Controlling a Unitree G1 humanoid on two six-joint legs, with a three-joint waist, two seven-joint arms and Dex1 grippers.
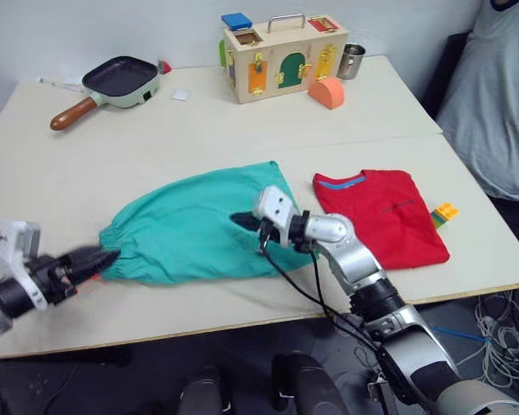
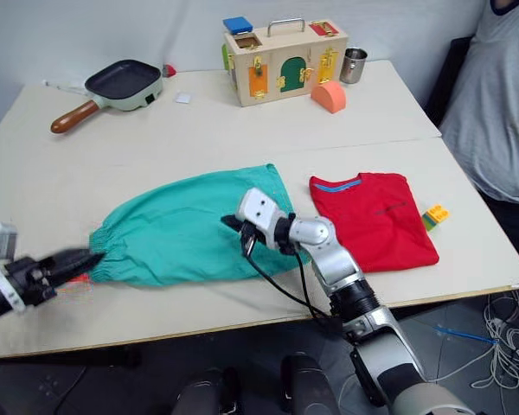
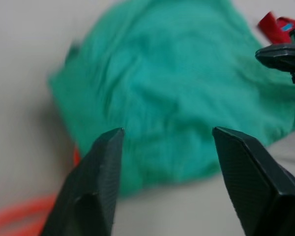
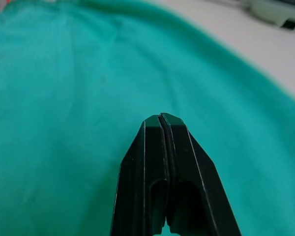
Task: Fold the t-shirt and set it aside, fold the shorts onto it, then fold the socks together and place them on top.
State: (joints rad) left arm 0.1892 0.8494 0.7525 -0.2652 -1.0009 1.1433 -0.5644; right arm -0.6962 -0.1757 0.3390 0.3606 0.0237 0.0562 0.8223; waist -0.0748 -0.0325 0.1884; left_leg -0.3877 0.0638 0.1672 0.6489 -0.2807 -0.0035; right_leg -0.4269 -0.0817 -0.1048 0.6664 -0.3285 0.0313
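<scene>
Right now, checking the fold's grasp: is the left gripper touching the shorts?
Apart. The left wrist view shows the left gripper open, with the shorts beyond its fingertips.

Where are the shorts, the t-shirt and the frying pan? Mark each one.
shorts (image 1: 186, 229): left eye view, middle of the teal fabric.
t-shirt (image 1: 385, 216): left eye view, centre of the folded red cloth.
frying pan (image 1: 121, 75): left eye view, dark inside of the pan.

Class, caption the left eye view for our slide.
Both grippers, left open, right shut, over teal shorts; folded red t-shirt beside.
</scene>
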